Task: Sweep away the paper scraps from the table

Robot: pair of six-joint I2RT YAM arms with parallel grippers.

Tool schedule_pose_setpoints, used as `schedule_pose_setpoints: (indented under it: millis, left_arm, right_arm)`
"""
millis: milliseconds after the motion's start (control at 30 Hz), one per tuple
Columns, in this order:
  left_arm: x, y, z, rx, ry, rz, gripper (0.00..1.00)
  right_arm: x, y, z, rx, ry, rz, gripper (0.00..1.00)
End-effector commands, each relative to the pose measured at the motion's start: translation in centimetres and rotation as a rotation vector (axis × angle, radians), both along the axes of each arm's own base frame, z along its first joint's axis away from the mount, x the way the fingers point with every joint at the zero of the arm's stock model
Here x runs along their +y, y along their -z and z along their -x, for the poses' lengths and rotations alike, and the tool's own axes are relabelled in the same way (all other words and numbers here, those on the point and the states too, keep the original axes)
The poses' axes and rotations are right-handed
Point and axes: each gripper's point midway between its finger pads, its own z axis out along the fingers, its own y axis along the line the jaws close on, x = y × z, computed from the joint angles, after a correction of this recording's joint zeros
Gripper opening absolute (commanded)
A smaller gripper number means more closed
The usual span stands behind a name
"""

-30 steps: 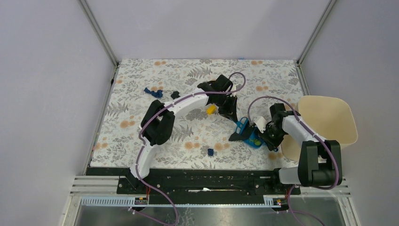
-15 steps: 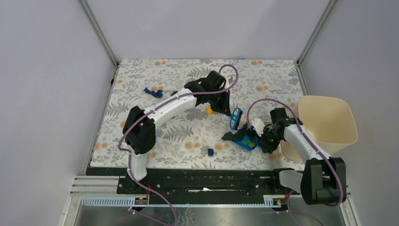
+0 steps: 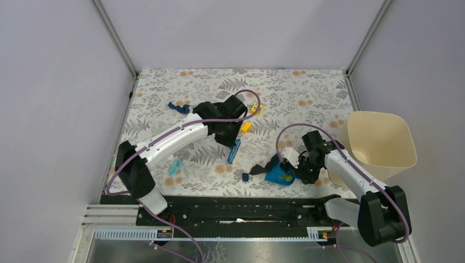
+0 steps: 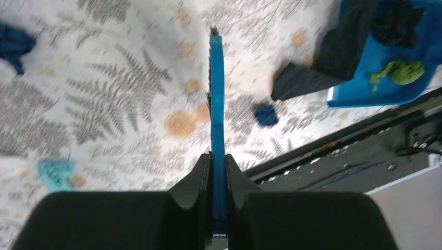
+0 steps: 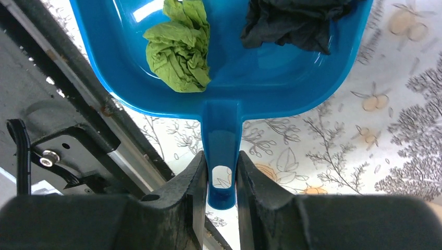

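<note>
My left gripper [image 4: 218,172] is shut on a thin blue brush [image 4: 216,104], which hangs bristles down over the table [image 3: 307,93] near the middle [image 3: 234,152]. My right gripper [image 5: 219,177] is shut on the handle of the blue dustpan [image 5: 260,67], low at the near right [image 3: 279,175]. A green wad [image 5: 180,44] and a black crumpled scrap [image 5: 294,21] lie in the pan. Loose paper scraps lie on the cloth: a dark blue wad [image 3: 245,177] just left of the pan, a light cyan wad [image 3: 175,166] near left, and a dark blue one [image 3: 179,107] far left.
A beige bin [image 3: 381,139] stands off the table's right edge. A yellow block [image 3: 247,127] and a small yellow and red toy [image 3: 255,108] lie behind the left gripper. The black rail [image 3: 236,205] runs along the near edge.
The left arm has swung left and nearer, carrying the brush away from the dustpan to mid-table. The right arm has slid the dustpan left and nearer. The cyan wad is now uncovered.
</note>
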Motion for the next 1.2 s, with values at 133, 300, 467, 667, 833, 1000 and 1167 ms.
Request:
schedule_pose_setpoints:
  millis: [133,300,467,667,833,1000,1167]
  left_arm:
    - [5.9,0.3,4.2,0.03,-0.052,-0.089,0.0]
    - [4.6,1.2,5.8,0.064,-0.045,0.043,0.0]
    - [3.0,3.0,6.1,0.106,-0.045,0.108,0.0]
    - [-3.2,3.7,6.3,0.178,-0.006,0.298,0.0]
    - [-7.1,1.7,7.1,0.186,0.076,0.379,0.0]
    - [-6.2,-0.6,7.1,0.116,0.095,0.374,0.0]
    - [-0.5,-0.7,6.5,0.006,0.015,0.181,0.0]
  right_arm:
    - [-0.6,0.7,1.5,0.042,-0.111,0.141,0.0]
    - [0.4,0.3,1.4,0.039,-0.144,0.145,0.0]
    - [1.8,0.1,1.7,0.045,-0.18,0.153,0.0]
    - [3.5,0.6,1.5,0.061,-0.184,0.149,0.0]
    - [5.1,0.0,0.4,0.027,-0.152,0.094,0.0]
    - [5.8,-1.0,-1.2,-0.085,-0.127,0.049,0.0]
    - [5.8,-0.7,-1.0,-0.084,-0.115,0.044,0.0]
